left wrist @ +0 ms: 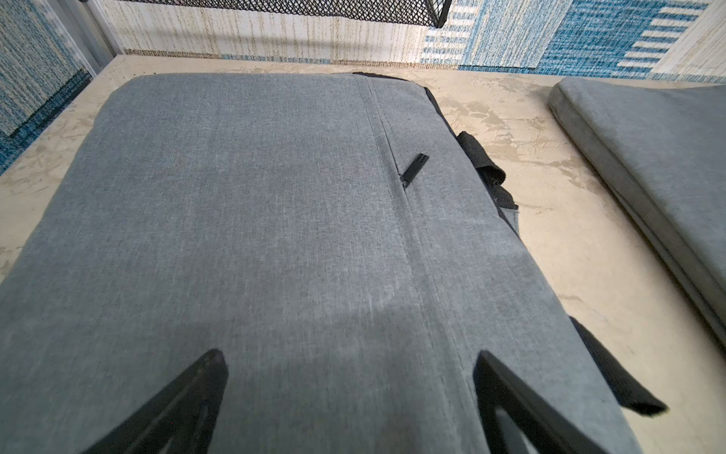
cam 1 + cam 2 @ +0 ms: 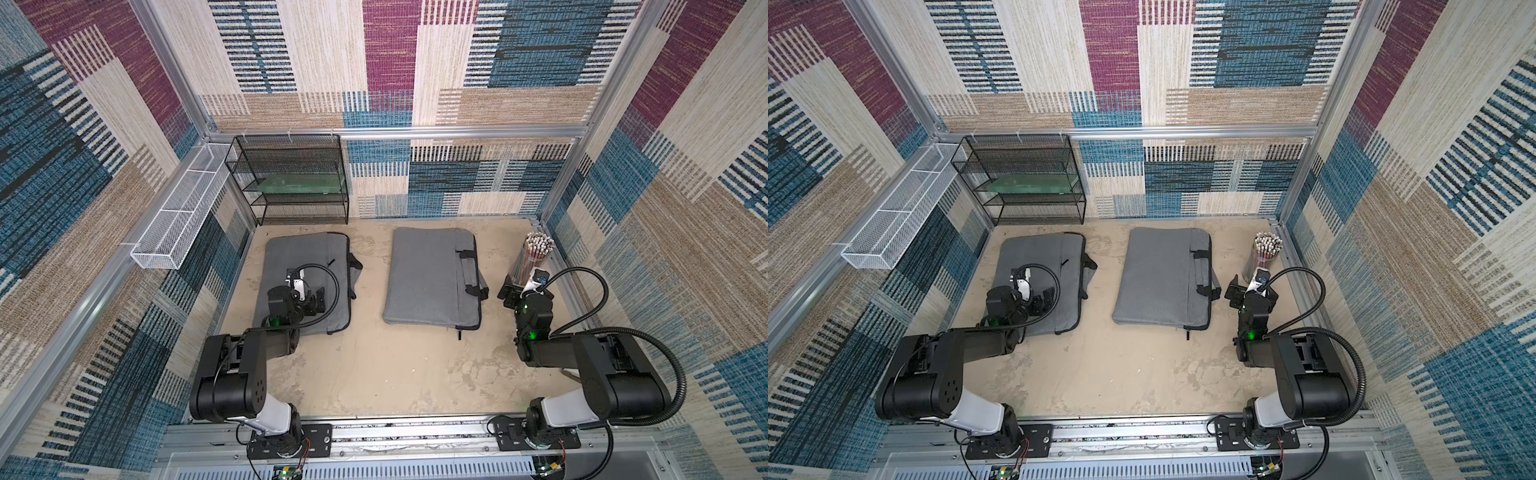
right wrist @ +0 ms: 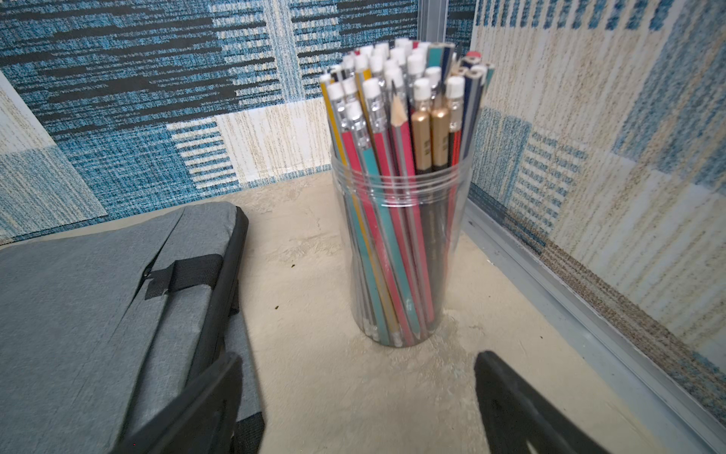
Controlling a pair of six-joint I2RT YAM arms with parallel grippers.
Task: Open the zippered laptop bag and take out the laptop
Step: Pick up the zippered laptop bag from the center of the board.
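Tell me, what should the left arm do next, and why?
Probably ease the left end effector forward and down to the black zipper pull: it hovers open and empty over the gray bag, which looks closed, with the pull just ahead.

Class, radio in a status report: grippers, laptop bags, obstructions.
Left gripper over left bag, jaws open. Right gripper near pencil jar, jaws open. Right bag untouched, both look zipped.

Left laptop bag was matt grey woven cloth, tabletop was rough and mottled, jar was clear glossy plastic, rack was black metal mesh
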